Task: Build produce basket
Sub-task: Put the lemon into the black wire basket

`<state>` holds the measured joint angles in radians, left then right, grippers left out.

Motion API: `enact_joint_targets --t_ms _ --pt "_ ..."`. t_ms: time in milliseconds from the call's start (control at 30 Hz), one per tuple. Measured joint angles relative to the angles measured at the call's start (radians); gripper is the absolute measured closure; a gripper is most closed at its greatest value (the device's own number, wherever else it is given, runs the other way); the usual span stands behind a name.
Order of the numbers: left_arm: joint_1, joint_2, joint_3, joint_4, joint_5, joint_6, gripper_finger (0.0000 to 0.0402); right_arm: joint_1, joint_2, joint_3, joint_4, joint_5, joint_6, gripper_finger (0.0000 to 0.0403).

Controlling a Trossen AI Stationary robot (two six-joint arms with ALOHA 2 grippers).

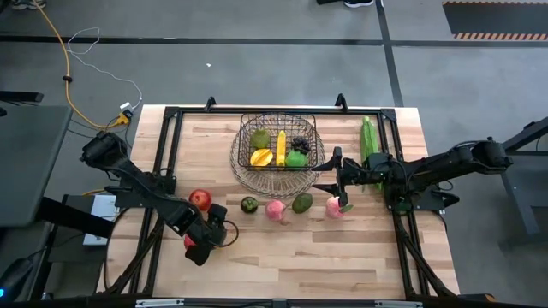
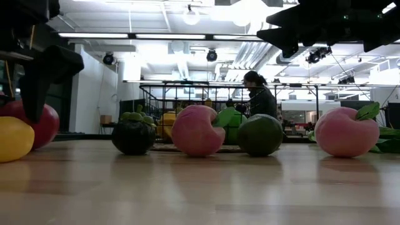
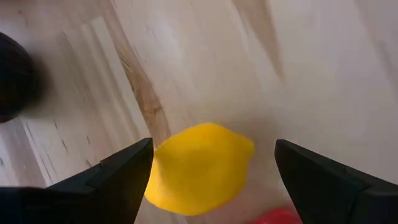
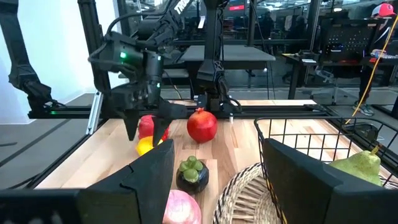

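My left gripper [image 1: 202, 245] hangs open over the table's near-left part. In its wrist view the fingers stand on either side of a yellow lemon [image 3: 199, 168] lying on the wood, with a red fruit [image 3: 280, 216] beside it. My right gripper [image 1: 332, 178] is open and empty, between the wire basket [image 1: 244, 137] and a pink peach [image 1: 334, 207]. The basket holds a green pear [image 1: 260, 139], a banana [image 1: 280, 145], dark grapes [image 1: 300, 144], a yellow fruit [image 1: 261, 158] and a green one [image 1: 295, 158]. The long green husk [image 1: 368, 141] lies by the right edge. My left gripper comes at the lemon from above with a finger on each side. One finger [image 3: 124, 177] is close against the lemon's side [image 3: 158, 171]; the other stands well off. I cannot tell whether the near finger touches it. The lemon rests on the table.
In a row in front of the basket lie a dark mangosteen [image 1: 249, 204], a second pink peach [image 1: 275, 210] and an avocado [image 1: 302, 203]. A red round fruit [image 1: 199, 200] sits just beyond the left gripper. A person shows in the room behind the table [image 2: 259, 94].
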<state>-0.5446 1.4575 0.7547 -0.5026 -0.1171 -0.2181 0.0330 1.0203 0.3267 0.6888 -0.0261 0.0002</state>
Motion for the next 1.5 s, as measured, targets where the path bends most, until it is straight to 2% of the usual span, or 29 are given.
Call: enact_joint_targets --t_ms 200,533,1000,1200,1400,1500 --pt "0.0 0.025 0.0 -0.018 -0.047 0.094 0.0078 0.0 0.0 0.0 -0.002 0.0 0.0 0.0165" --pt "0.0 0.093 0.0 -0.102 -0.067 0.273 0.0078 0.0 0.0 0.0 -0.005 0.0 0.0 0.0165" --pt "0.0 0.101 0.001 -0.092 -0.115 0.369 0.0082 0.0 0.0 0.0 -0.007 0.0 0.0 0.0165" --pt "0.003 0.102 -0.001 -0.058 -0.219 0.466 0.0119 0.0 0.0 0.0 -0.007 0.0 0.0 0.0165" --pt "0.001 0.102 -0.001 -0.048 -0.251 0.527 0.0175 0.0 0.0 0.0 -0.011 0.0 0.0 0.0165" --pt "0.002 0.102 0.003 -0.051 -0.27 0.511 0.0186 0.0 0.0 0.0 -0.011 0.0 0.0 0.0165"
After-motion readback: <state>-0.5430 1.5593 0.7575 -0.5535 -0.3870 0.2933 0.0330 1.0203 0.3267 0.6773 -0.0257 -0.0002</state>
